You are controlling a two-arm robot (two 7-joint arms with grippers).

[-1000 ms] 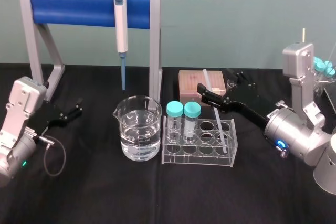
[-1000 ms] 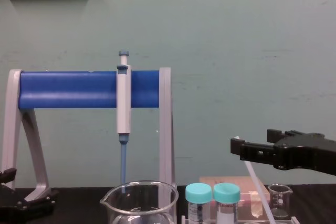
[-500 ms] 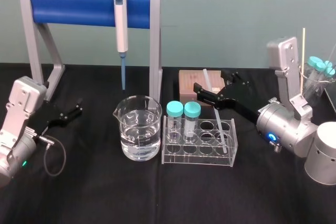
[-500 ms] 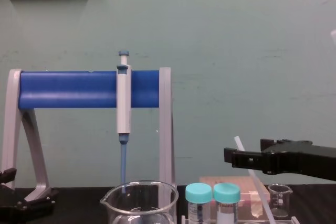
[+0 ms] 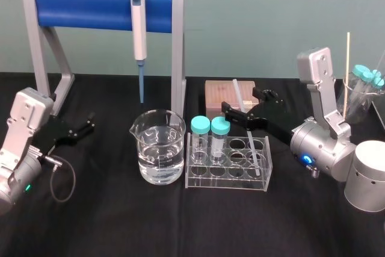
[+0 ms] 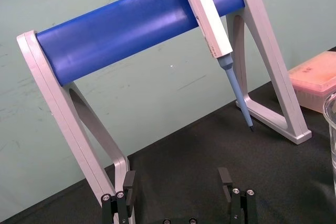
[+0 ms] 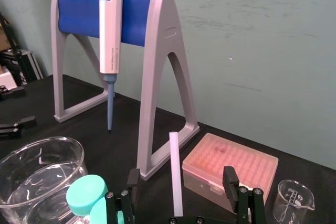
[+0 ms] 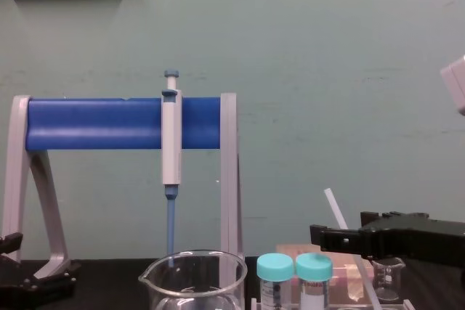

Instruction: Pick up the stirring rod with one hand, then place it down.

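Nothing is lifted yet: your right hand (image 5: 240,102), wide open, has its jaws either side of the stirring rod (image 7: 176,177), which leans in the rack (image 5: 225,180). Closing, lifting and placing remain; left hand (image 5: 89,123) parked, open.

**Stirring rod and gripper.** The stirring rod (image 5: 238,95), thin, straight, translucent white and of even width, was seen standing in a right-hand well of the clear tube rack (image 5: 198,180). Its upper end was tilted toward the robot's left. The right gripper (image 5: 240,102), black with flat angular jaws, was held roughly level about the rod's upper part. In the right wrist view the jaws were spread to either side of the rod (image 7: 175,174), with a gap left on each side.
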